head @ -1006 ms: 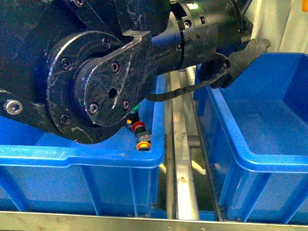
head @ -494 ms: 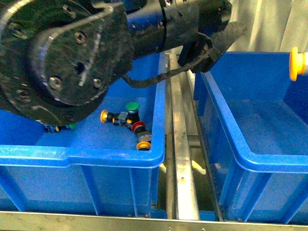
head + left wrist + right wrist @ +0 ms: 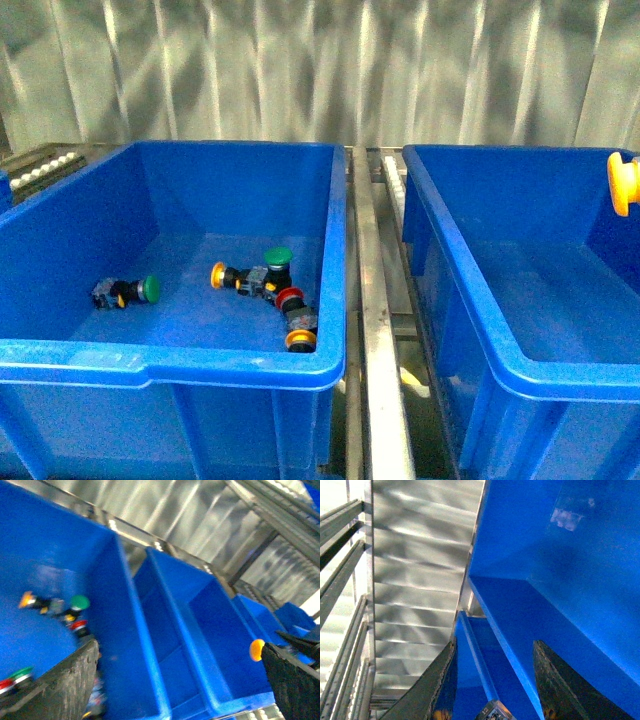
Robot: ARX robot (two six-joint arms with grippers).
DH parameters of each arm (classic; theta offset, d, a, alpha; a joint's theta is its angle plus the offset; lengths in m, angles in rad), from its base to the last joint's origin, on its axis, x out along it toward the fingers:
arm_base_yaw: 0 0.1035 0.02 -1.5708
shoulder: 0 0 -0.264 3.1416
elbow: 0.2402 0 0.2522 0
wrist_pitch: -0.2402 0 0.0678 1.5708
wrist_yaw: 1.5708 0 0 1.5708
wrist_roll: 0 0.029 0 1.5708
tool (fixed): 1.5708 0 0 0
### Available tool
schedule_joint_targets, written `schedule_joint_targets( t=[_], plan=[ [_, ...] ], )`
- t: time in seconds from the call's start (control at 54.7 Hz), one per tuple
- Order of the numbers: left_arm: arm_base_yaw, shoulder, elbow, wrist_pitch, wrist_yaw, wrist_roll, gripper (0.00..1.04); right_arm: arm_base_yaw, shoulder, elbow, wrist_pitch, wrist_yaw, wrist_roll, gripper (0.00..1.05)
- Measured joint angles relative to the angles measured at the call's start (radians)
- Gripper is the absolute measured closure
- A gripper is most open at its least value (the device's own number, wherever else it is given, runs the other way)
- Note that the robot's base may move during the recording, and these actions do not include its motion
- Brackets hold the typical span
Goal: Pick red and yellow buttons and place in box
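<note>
Front view shows the left bin [image 3: 60,365] holding a red button [image 3: 291,297] and yellow buttons [image 3: 300,341] at lower centre, with a yellow cap [image 3: 622,182] at the right edge. Right gripper [image 3: 492,680] jaws stand apart, with something small between them near the frame bottom, grip unclear; the left gripper [image 3: 180,680] is spread wide, empty.

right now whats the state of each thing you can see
left blue bin: holds more than five buttons
green button: on its side
second green button: cap up
yellow button: on its side
red button: on its side
second yellow button: lying in near corner
right blue bin: upright, open-topped
third yellow button: in the air, holder unseen
left gripper: open
right gripper: fingers apart, grip unclear
</note>
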Motion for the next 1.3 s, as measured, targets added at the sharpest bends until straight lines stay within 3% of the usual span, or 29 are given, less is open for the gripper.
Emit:
schedule_joint_targets(
  t=[0.055, 0.073, 0.128, 0.183, 0.274, 0.384, 0.567, 0.915, 1.299],
  plan=[
    [0.126, -0.172, -0.076, -0.138, 0.084, 0.031, 0.08, 0.005, -0.026, 0.000, -0.014, 0.003, -0.018, 0.66],
    [0.167, -0.248, -0.108, -0.206, 0.058, 0.074, 0.10, 0.005, -0.035, 0.000, -0.019, 0.005, -0.024, 0.66],
    [0.253, -0.451, -0.201, -0.362, -0.151, 0.227, 0.24, 0.005, -0.055, 0.000, -0.037, 0.011, -0.042, 0.66],
    [0.293, -0.566, -0.277, -0.359, -0.205, 0.329, 0.35, 0.005, -0.063, 0.000, -0.051, 0.026, -0.056, 0.66],
    [0.265, -0.659, -0.375, -0.341, -0.257, 0.410, 0.51, 0.008, -0.076, 0.000, -0.067, 0.033, -0.082, 0.66],
    [0.105, -0.735, -0.460, -0.352, -0.433, 0.447, 0.73, 0.024, -0.092, 0.001, -0.077, 0.052, -0.114, 0.66],
    [0.062, -0.741, -0.460, -0.348, -0.449, 0.461, 1.03, 0.054, -0.108, 0.010, -0.086, 0.082, -0.156, 0.66],
    [0.060, -0.741, -0.460, -0.348, -0.451, 0.466, 1.01, 0.121, -0.121, 0.014, -0.087, 0.150, -0.254, 0.66],
    [0.060, -0.741, -0.460, -0.348, -0.451, 0.467, 0.35, 0.128, -0.153, 0.014, -0.097, 0.167, -0.333, 0.66]
  ],
)
